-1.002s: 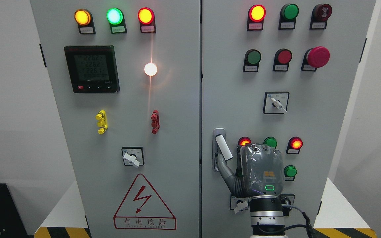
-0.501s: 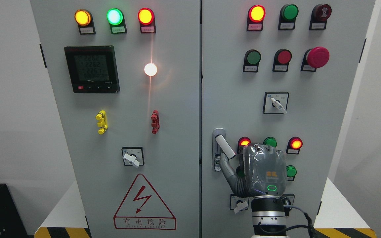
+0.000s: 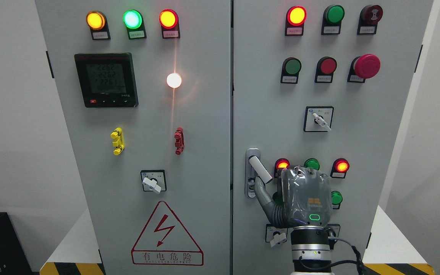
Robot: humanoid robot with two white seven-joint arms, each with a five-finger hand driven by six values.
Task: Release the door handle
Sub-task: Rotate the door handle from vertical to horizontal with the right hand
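Right hand at the cabinet door handle

On the right door's left edge, the door handle (image 3: 260, 169) slants toward 5 o'clock; the right hand (image 3: 304, 198) sits at its 4 o'clock, thumb beneath the lever's tip, whether touching I cannot tell, fingers hidden.

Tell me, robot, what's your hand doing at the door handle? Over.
Right hand up at the right door, thumb just under the handle, nothing gripped. Handle swung out, tilted. Left hand out of sight. Nothing blocking.
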